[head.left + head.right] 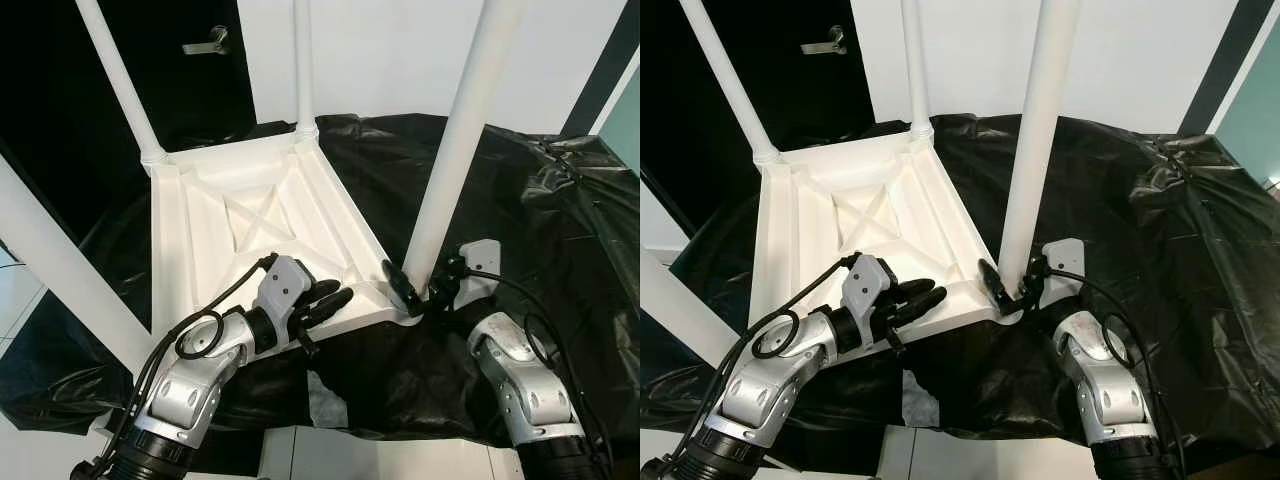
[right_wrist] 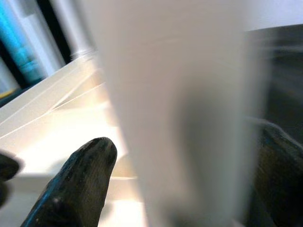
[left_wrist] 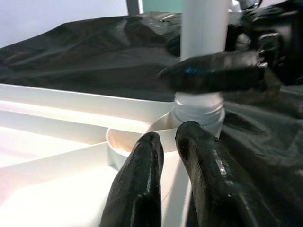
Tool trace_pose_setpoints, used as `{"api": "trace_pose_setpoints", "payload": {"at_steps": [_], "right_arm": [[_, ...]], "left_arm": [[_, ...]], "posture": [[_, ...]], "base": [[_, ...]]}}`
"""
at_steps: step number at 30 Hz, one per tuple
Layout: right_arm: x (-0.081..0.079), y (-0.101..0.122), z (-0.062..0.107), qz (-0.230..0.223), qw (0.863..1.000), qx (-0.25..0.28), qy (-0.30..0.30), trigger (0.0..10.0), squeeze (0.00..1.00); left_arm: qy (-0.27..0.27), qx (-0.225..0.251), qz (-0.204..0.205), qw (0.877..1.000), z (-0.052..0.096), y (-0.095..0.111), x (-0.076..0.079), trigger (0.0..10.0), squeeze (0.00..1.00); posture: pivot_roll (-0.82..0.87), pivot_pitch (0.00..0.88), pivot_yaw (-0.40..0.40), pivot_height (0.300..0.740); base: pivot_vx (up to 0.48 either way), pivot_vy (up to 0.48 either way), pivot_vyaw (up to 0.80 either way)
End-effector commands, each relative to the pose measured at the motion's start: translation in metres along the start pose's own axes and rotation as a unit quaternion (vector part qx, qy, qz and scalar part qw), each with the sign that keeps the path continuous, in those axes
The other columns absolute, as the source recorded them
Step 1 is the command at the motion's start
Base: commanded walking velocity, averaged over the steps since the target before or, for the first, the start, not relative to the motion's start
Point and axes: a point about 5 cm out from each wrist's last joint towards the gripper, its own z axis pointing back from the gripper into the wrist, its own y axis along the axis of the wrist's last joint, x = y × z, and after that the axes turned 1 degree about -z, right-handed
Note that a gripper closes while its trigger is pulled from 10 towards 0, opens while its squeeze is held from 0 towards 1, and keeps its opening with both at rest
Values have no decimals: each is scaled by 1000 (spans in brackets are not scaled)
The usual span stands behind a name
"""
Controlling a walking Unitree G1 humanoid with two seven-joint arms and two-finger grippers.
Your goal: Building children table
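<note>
A white children's table (image 1: 230,215) lies upside down on a black plastic sheet (image 1: 560,230), its legs pointing up. My right gripper (image 1: 420,290) is at the socket of the near right leg (image 1: 455,150), one finger on each side of it, open around the leg. In the right wrist view the leg (image 2: 175,109) stands blurred between the fingers (image 2: 71,189). My left gripper (image 1: 335,297) rests on the table's near rim, just left of that corner. Its fingers (image 3: 137,189) lie close together, shut, holding nothing, and point at the leg's base (image 3: 199,111).
Three more legs stand up: far left (image 1: 120,85), far middle (image 1: 303,65) and near left (image 1: 60,270). Behind is a dark door with a handle (image 1: 205,42) and a white wall (image 1: 400,50). The crumpled sheet spreads out to the right.
</note>
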Motion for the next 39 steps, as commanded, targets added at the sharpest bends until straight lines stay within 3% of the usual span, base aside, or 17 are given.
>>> {"api": "trace_pose_setpoints", "payload": {"at_steps": [1, 4, 8, 9, 10, 11, 12, 23, 24, 25, 33, 39], "right_arm": [[-2, 0, -3, 2, 1000, 0, 23, 10000, 0], [-2, -1, -17, 30, 997, -15, 76, 10000, 0], [0, -3, -24, 43, 994, -29, 98, 10000, 0], [1, -5, -25, 43, 992, -37, 110, 4314, 0], [1, -5, -25, 43, 992, -37, 110, 4314, 0], [2, -6, -24, 44, 991, -44, 119, 667, 0], [3, -7, -23, 44, 990, -48, 128, 0, 0], [7, -7, -17, 29, 987, -52, 147, 0, 0], [4, -7, -15, 29, 989, -48, 134, 6431, 0], [1, -7, -14, 30, 992, -45, 111, 10000, 0], [-23, -11, -7, 21, 999, -30, 14, 10000, 0], [-28, -12, -5, 20, 999, -25, -33, 10000, 0]], "left_arm": [[-28, -1, -1, 1000, 0, 0, 4, 10000, 0], [-33, 1, -2, 999, -3, 2, 5, 10000, 0], [-28, 1, -5, 1000, -2, 3, 4, 10000, 0], [-22, 1, -6, 1000, 0, 4, 3, 10000, 0], [-22, 1, -6, 1000, 0, 4, 3, 10000, 0], [-18, 1, -7, 1000, 1, 4, 2, 10000, 0], [-13, 2, -6, 1000, 2, 4, 2, 10000, 0], [-5, 6, -4, 1000, 3, 4, 3, 10000, 0], [-9, 8, -2, 1000, 3, 4, 5, 10000, 0], [-14, 8, -1, 1000, 2, 4, 7, 10000, 0], [-43, -1, 1, 999, 3, 1, 16, 10000, 0], [-54, -5, 1, 999, 4, 0, 18, 10000, 0]], "posture": [[2, 0, 17, 740], [24, 0, 3, 740], [43, 0, -11, 740], [50, 0, -19, 740], [50, 0, -19, 740], [56, 0, -24, 740], [60, 0, -29, 740], [57, 0, -44, 740], [52, 0, -47, 740], [52, 0, -46, 740], [33, 0, -12, 740], [28, 0, -2, 740]], "base": [[0, 0, 0], [0, 0, 0], [0, 0, 0], [0, 0, 0], [0, 0, 0], [0, 0, 0], [0, 0, 0], [0, 0, 0], [0, 0, 0], [0, 0, 0], [0, 0, 0], [0, 0, 0]]}}
